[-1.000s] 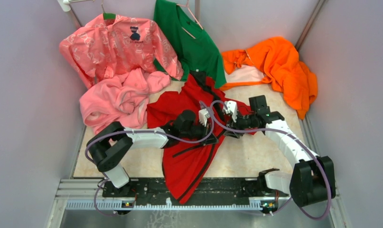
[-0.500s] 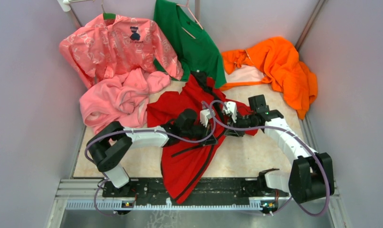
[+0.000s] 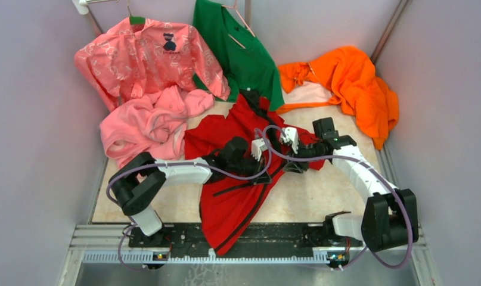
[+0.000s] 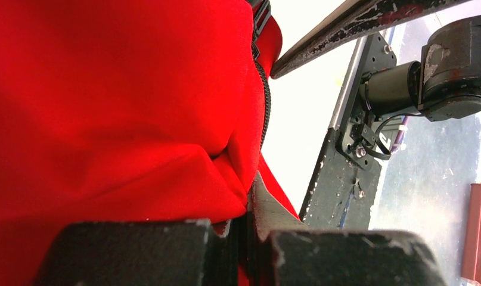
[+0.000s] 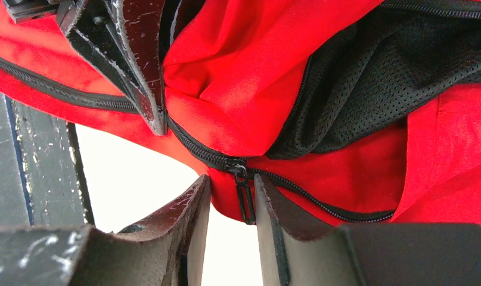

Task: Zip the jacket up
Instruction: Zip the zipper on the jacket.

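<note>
The left gripper (image 4: 244, 208) is seen, in its wrist view, clamped on a fold of the jacket (image 4: 118, 107). Only in the right wrist view is the right gripper (image 5: 232, 182) seen slightly parted around the zipper pull (image 5: 244, 202). From above, the jacket is laid at the centre of the table (image 3: 327, 196), enclosed by grey walls (image 3: 41, 149).

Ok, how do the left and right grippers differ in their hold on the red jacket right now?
The left gripper is shut, pinching a fold of the red jacket beside its zipper; the right gripper is open and clamps nothing. Fabric bunches around the left gripper, while the right gripper straddles the hanging zipper pull. Both sit at the front zipper, close together.
</note>
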`<state>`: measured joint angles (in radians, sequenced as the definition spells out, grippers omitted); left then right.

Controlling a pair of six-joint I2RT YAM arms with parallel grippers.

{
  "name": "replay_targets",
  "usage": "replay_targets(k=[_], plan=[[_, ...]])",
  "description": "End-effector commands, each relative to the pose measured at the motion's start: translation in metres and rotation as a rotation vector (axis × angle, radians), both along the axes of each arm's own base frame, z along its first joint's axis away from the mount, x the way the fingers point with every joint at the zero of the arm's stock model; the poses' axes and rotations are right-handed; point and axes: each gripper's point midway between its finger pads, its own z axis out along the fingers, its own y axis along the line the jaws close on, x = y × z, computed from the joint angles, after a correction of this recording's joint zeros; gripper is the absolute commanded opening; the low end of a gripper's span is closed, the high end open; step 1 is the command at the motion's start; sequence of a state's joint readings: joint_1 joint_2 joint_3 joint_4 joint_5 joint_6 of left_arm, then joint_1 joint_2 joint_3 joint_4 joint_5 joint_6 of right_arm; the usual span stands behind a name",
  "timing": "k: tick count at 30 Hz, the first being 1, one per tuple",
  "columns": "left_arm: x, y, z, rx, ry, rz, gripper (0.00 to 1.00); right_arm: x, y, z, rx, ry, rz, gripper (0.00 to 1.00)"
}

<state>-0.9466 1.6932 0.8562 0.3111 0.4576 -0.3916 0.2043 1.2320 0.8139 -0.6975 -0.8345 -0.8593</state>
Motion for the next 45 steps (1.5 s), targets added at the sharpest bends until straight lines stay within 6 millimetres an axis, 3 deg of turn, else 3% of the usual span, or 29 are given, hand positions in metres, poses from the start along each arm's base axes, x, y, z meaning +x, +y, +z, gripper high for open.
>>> replay_targets(k=[1,12,15,19,22,31,41,45], plan=[[-0.002,-0.005,0.007,-0.014,-0.003,-0.047,0.0,0.014,0.0,0.016,0.008,-0.066,0.024,0.33],[-0.002,-0.007,0.003,0.01,0.007,-0.059,0.0,0.014,0.001,0.015,0.011,-0.042,0.037,0.07],[-0.002,-0.006,0.0,0.027,0.008,-0.062,0.0,0.014,0.001,0.015,0.005,-0.022,0.023,0.04],[0.0,-0.003,-0.002,0.048,-0.007,-0.055,0.0,0.013,0.001,0.014,0.006,0.021,0.018,0.04],[0.001,-0.001,-0.001,0.057,-0.015,-0.052,0.0,0.011,0.002,0.012,0.015,0.07,0.018,0.16],[0.0,-0.003,0.001,0.045,-0.009,-0.059,0.0,0.006,0.005,-0.004,0.027,0.197,-0.005,0.33],[-0.001,-0.003,0.002,0.041,-0.008,-0.061,0.0,0.017,0.002,-0.007,0.03,0.233,-0.08,0.33],[-0.001,-0.003,0.0,0.043,-0.006,-0.061,0.0,0.014,0.0,-0.001,0.082,0.281,-0.067,0.26]])
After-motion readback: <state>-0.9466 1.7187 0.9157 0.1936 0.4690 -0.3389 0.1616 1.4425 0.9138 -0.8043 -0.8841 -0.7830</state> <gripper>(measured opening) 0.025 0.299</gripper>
